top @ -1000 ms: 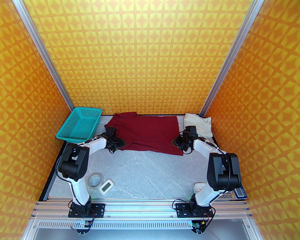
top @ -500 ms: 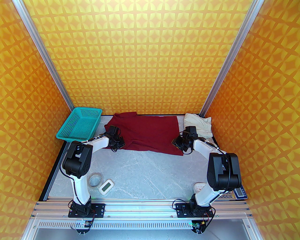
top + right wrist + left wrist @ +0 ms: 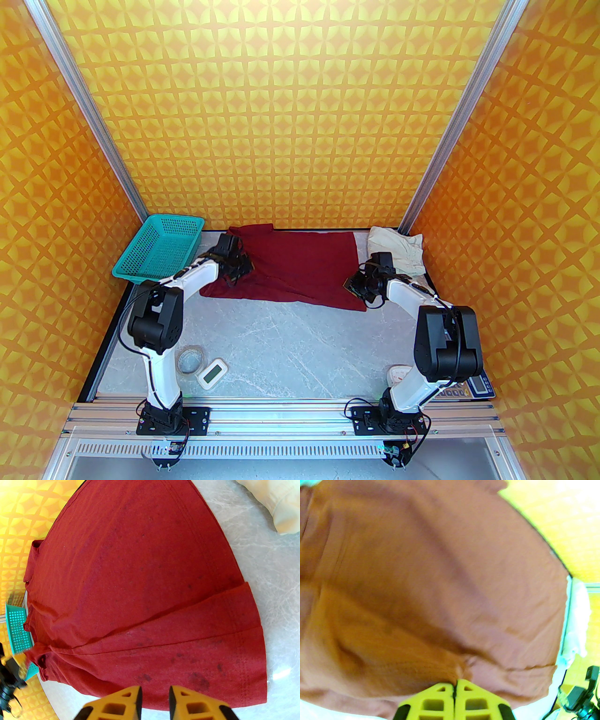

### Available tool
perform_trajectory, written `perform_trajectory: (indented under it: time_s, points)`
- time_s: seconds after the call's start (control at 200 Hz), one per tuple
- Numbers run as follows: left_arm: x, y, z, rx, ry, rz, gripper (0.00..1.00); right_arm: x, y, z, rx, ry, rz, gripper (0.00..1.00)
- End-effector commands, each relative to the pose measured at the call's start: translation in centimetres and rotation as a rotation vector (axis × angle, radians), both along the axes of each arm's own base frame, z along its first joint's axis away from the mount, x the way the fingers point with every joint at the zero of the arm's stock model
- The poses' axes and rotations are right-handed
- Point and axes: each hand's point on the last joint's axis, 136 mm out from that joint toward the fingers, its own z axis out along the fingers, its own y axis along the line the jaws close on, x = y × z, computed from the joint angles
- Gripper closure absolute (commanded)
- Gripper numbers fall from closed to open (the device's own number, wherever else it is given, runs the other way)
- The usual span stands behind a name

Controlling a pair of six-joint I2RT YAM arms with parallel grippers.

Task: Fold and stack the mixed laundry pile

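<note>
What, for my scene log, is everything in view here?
dark red short-sleeved cloth T-shirt: one, dark red, far middle of the table
cream off-white cloth garment: one, cream, far right corner
teal plastic mesh basket: one, teal, far left
clear tape roll: one, clear, near left
small white display device: one, white, beside the tape roll
grey keypad device: one, grey, near right edge
grey marbled table: one, grey
left claw: one, yellow-green, shut on the T-shirt
right claw: one, yellow, open over the T-shirt's near edge
</note>
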Motion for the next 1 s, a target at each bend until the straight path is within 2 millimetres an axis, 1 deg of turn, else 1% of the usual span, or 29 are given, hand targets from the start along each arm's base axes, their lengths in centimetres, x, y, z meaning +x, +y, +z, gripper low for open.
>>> perform_trajectory:
  time_s: [0.0, 0.095, 0.115, 0.16, 0.165, 0.205, 0.24, 0.265, 0.32, 0.4, 0.45, 0.505, 0.55, 0.61, 0.645, 0.655, 0.67, 0.73, 0.775, 0.87, 0.925, 0.995]
  points:
    - [1.8, -0.6, -1.4, 0.062, -0.02, -0.044, 1.0, 0.9, 0.1, 0.8, 0.01, -0.039, -0.003, 0.76]
    - [3.2, -1.1, -2.4, 0.082, -0.017, -0.066, 1.0, 1.1, 0.1, 0.7, 0.009, -0.033, -0.004, 0.75]
    - [3.5, -1.2, -2.7, 0.085, -0.015, -0.069, 0.96, 1.1, 0.1, 0.7, 0.01, -0.035, -0.003, 0.75]
    - [3.8, -1.2, -3.1, 0.091, -0.009, -0.072, 0.74, 1.1, 0.1, 0.8, 0.007, -0.032, -0.001, 0.75]
    - [3.9, -1.1, -3.3, 0.091, -0.007, -0.071, 0.74, 1.1, 0.1, 0.8, 0.007, -0.032, 0.0, 0.75]
    - [4.1, -0.9, -3.2, 0.093, -0.008, -0.069, 0.61, 1.0, 0.1, 1.0, 0.0, -0.031, 0.002, 0.74]
    - [4.1, -0.8, -2.8, 0.097, -0.018, -0.075, 0.53, 0.9, 0.0, 1.1, -0.005, -0.03, 0.006, 0.74]
    - [4.1, -0.7, -2.2, 0.1, -0.03, -0.081, 0.5, 0.8, 0.0, 1.2, -0.011, -0.031, 0.009, 0.73]
    - [3.9, -0.3, -0.8, 0.111, -0.06, -0.092, 0.45, 0.6, -0.1, 1.3, -0.02, -0.029, 0.012, 0.73]
    - [3.3, 1.1, 1.5, 0.127, -0.092, -0.09, 0.41, 0.0, -0.2, 1.2, -0.032, -0.02, 0.015, 0.72]
    - [2.4, 2.6, 1.8, 0.139, -0.086, -0.08, 0.4, -0.5, -0.4, 0.8, -0.041, -0.004, 0.013, 0.71]
    - [1.4, 4.2, 1.3, 0.158, -0.068, -0.077, 0.39, -1.0, -0.5, 0.2, -0.054, 0.016, 0.019, 0.71]
    - [0.5, 5.4, 0.4, 0.173, -0.042, -0.075, 0.41, -1.3, -0.6, -0.4, -0.067, 0.029, 0.024, 0.7]
    - [-0.2, 6.8, -1.1, 0.153, -0.006, -0.07, 0.47, -1.1, -0.6, -0.9, -0.068, 0.04, 0.028, 0.7]
    - [-0.1, 7.1, -1.3, 0.127, -0.005, -0.073, 0.5, -0.8, -0.3, -1.2, -0.057, 0.05, 0.034, 0.7]
    - [-0.6, 7.3, -2.2, 0.127, 0.017, -0.073, 0.51, -0.7, -0.2, -1.2, -0.054, 0.048, 0.038, 0.7]
    - [-0.8, 7.6, -2.8, 0.125, 0.028, -0.07, 0.52, -0.4, -0.1, -1.3, -0.051, 0.049, 0.04, 0.7]
    - [-0.8, 8.3, -4.1, 0.127, 0.045, -0.059, 0.54, 0.5, 0.2, -1.8, -0.061, 0.048, 0.047, 0.7]
    - [-0.7, 8.5, -5.1, 0.123, 0.052, -0.059, 0.55, 1.3, 0.2, -2.2, -0.068, 0.056, 0.045, 0.7]
    - [-0.8, 9.1, -7.3, 0.114, 0.088, -0.033, 0.6, 2.3, -0.1, -4.3, -0.08, 0.104, 0.036, 0.71]
    - [-1.2, 9.6, -8.3, 0.101, 0.114, -0.001, 0.62, 1.9, -0.2, -5.9, -0.084, 0.16, 0.031, 0.71]
    - [-2.6, 10.3, -9.3, 0.083, 0.144, 0.037, 0.64, 0.7, -0.2, -7.3, -0.073, 0.203, 0.019, 0.71]
